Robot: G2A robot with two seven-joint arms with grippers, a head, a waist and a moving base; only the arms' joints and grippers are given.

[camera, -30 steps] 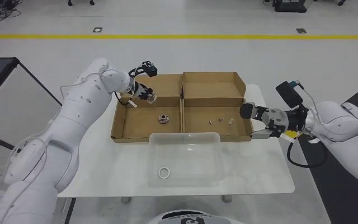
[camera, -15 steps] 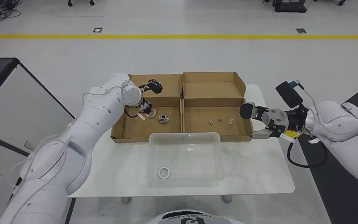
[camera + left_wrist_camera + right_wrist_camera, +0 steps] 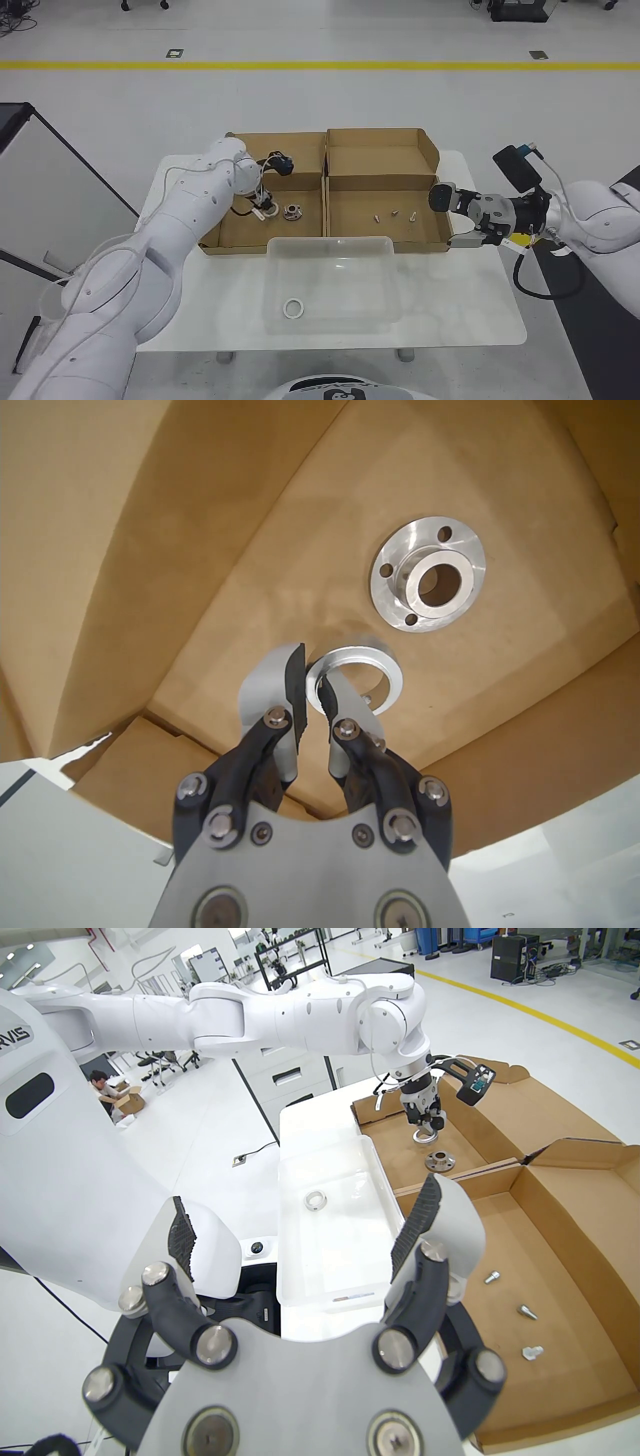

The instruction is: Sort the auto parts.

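My left gripper (image 3: 311,687) is shut on the wall of a silver metal ring (image 3: 355,680), one finger inside it and one outside. It holds the ring low over the floor of the left cardboard box (image 3: 240,235), beside a silver flange (image 3: 427,574) lying there. From above, the left gripper (image 3: 262,203) is just left of the flange (image 3: 291,211). My right gripper (image 3: 452,215) stands open and holds nothing at the right edge of the right cardboard box (image 3: 380,160); its pads (image 3: 410,1228) frame the far-off ring (image 3: 422,1137).
A clear plastic bin (image 3: 330,243) sits in front of the boxes with one white ring (image 3: 294,308) inside. Three small screws (image 3: 396,214) lie on the right box's floor. Both box lids stand open at the back.
The left arm has lowered the ring almost straight down beside the flange. The right arm has not moved.
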